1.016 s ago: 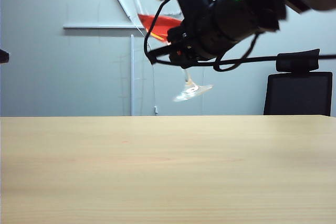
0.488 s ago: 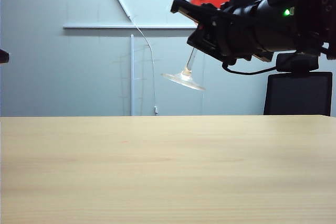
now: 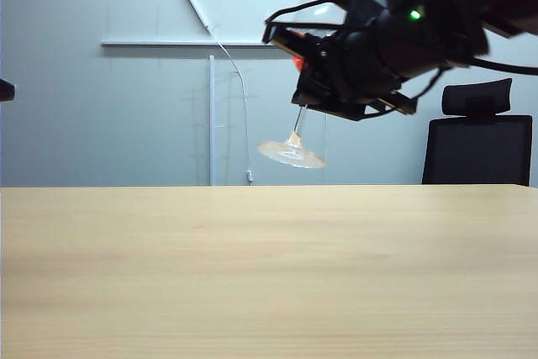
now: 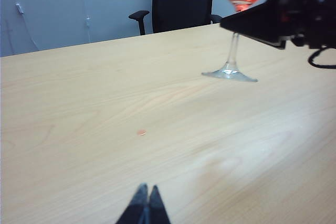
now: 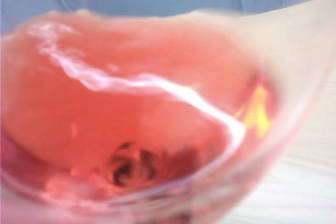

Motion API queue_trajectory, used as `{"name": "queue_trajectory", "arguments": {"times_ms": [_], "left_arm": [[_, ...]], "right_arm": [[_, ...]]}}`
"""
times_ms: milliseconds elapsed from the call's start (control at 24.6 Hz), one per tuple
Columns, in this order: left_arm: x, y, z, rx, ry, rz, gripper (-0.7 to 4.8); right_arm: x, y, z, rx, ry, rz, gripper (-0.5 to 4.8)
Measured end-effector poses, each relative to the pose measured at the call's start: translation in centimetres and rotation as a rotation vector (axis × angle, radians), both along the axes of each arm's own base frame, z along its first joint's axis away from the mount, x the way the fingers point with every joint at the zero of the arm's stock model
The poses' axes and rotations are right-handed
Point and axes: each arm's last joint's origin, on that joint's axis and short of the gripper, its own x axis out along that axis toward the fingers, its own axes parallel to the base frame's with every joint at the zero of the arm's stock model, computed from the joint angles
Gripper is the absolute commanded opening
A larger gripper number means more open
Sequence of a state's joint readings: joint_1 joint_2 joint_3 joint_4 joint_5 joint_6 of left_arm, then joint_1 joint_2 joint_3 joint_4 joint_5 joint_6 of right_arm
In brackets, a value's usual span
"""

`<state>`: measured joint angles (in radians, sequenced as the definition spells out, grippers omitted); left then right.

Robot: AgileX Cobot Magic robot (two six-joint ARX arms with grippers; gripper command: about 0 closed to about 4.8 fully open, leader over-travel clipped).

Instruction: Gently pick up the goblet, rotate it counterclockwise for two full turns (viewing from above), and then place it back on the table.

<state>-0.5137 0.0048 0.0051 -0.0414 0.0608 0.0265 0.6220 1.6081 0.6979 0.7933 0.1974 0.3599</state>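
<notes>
The right pincer [image 3: 307,81] is clamped on the tall clear goblet [image 3: 294,136] with red liquid in its bowl, gripping it where the thin stem meets the bowl. It holds the glass tilted in the air above the far edge of the light tan wood-grain worktop [image 3: 269,275], the round foot clear of the surface. The left pincer [image 4: 144,205] hangs closed over the left side, holding nothing.

Goblet [image 4: 234,51] aloft over table [image 4: 105,103] in right claw [image 4: 262,22]; left claw [image 4: 145,205] closed.
</notes>
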Motion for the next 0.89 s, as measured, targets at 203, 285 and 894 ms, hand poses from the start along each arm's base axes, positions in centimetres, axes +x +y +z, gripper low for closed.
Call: {"name": "queue_trajectory", "arguments": {"times_ms": [203,285,894], "left_arm": [[0.0,0.0,0.0,0.000,0.000,0.000,-0.05],[0.0,0.0,0.0,0.000,0.000,0.000,-0.05],[0.0,0.0,0.0,0.000,0.000,0.000,-0.05]], "right_arm": [[0.5,1.8,1.6,-0.335,-0.082,0.030,-0.02],[0.1,2.5,2.0,-0.473,-0.153,0.024,-0.02],[-4.9,2.8,-0.9,-0.374,-0.318,0.058,-0.02]]}}
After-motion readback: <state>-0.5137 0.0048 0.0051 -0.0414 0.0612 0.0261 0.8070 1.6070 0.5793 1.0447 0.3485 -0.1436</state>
